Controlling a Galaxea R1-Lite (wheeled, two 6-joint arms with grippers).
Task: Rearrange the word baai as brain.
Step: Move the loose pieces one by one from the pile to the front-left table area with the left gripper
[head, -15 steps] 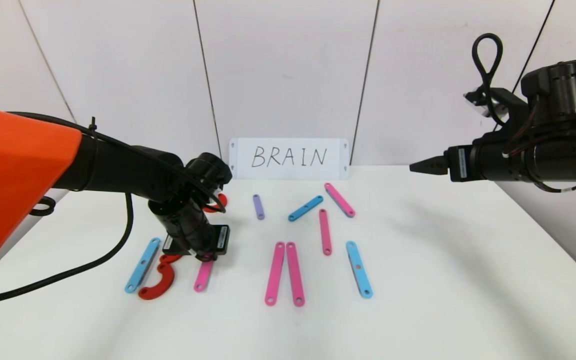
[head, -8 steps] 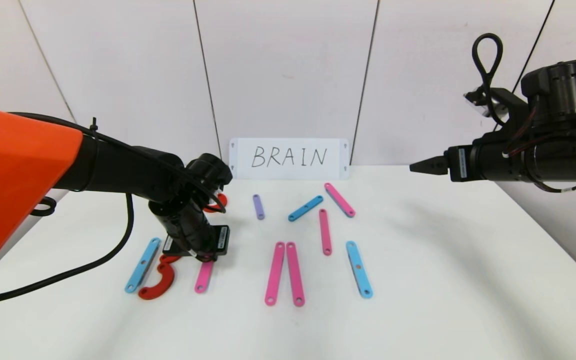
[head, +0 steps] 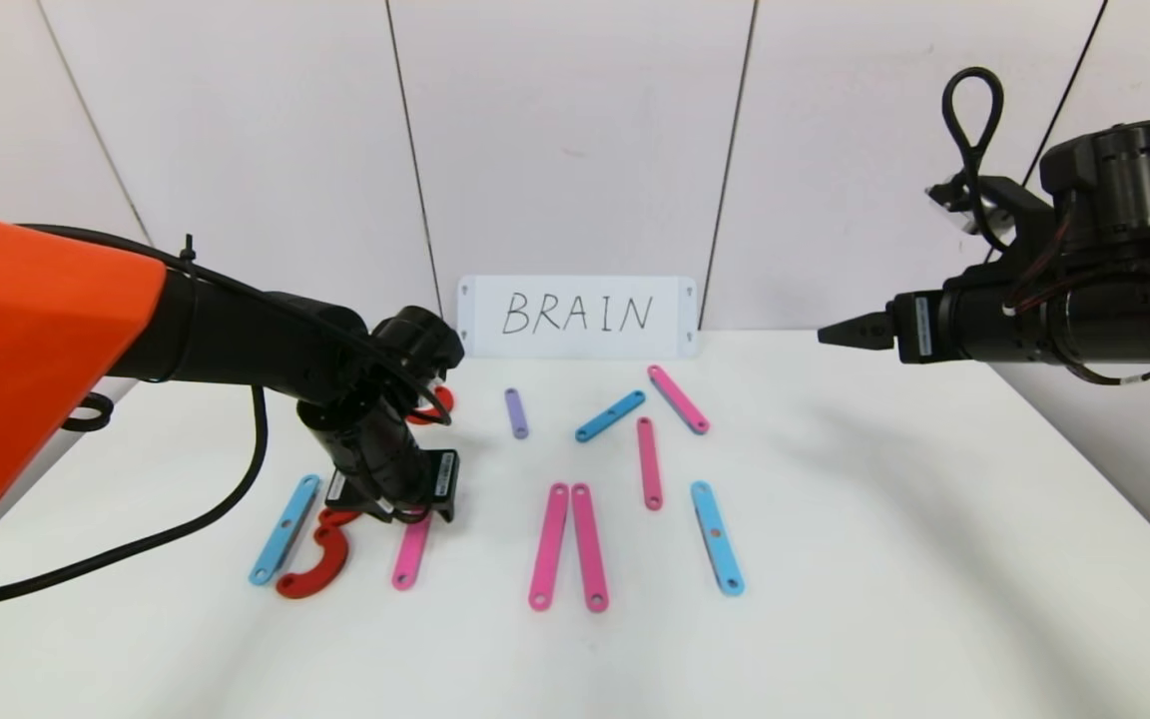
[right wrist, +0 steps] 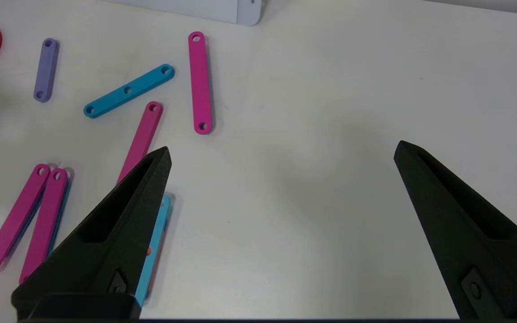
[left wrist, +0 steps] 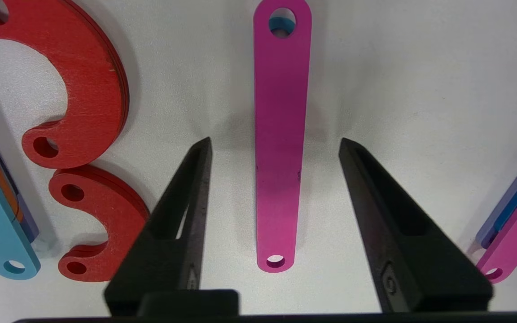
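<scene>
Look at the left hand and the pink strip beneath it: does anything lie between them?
Nothing visible does. The left hand is open, one finger on each side of the pink strip, which lies flat on the table. The red curves lie off to one side, clear of the fingers.

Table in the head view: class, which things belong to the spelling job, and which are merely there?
Job: pink strips, light-blue strips, purple strip, red curves, white BRAIN card, left gripper open astride a pink strip.
Merely there: right gripper parked open.
</scene>
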